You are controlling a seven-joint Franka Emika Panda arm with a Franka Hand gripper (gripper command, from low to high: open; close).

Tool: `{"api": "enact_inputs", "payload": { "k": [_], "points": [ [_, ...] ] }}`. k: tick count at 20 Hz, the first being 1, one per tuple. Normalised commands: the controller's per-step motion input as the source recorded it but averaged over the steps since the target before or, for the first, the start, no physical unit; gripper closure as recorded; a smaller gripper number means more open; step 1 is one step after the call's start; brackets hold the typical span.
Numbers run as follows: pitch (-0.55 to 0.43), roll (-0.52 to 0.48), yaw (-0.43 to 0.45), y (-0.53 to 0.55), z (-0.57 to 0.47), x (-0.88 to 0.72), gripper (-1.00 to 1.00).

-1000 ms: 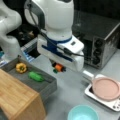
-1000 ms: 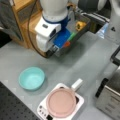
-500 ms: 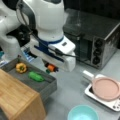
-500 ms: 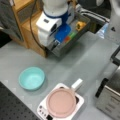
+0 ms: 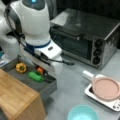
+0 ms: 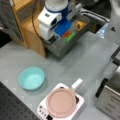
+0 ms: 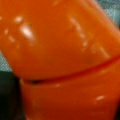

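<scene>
Wrist view is filled almost completely by a glossy orange object (image 7: 62, 57), so close to the camera that its full shape is cut off on every side; a dark seam runs across it. No finger shows there, so I cannot tell how far the jaws are open or whether they grasp anything.

In both front views the gripper (image 5: 41, 68) is held above the gray tray (image 5: 48, 87), and the white body of the arm hides the fingertips. The orange object (image 5: 40, 70) lies directly at the jaws, only partly visible under the hand. Below the jaws, toward a front view's bottom, lies a green vegetable (image 5: 35, 76). A yellow pepper (image 5: 21, 67) sits in the same tray, farther from the jaws, toward a front view's left.

Well apart from the jaws stand a teal bowl (image 6: 31, 78), a pink pan (image 6: 61, 102) on a white cooker (image 6: 79, 100), and a toaster oven (image 5: 85, 37). A wooden box (image 5: 17, 97) touches the tray.
</scene>
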Motion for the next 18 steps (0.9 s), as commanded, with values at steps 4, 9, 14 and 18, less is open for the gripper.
{"api": "enact_inputs", "payload": {
  "k": [4, 9, 14, 18],
  "points": [
    [-0.249, -0.043, 0.159, -0.08, -0.16, -0.27, 1.0],
    [-0.241, -0.062, 0.143, -0.04, -0.13, -0.24, 1.0],
    [-0.226, -0.044, 0.121, -0.09, -0.23, -0.22, -1.0],
    [-0.186, -0.021, 0.12, -0.1, -0.21, -0.2, -1.0]
  ]
}}
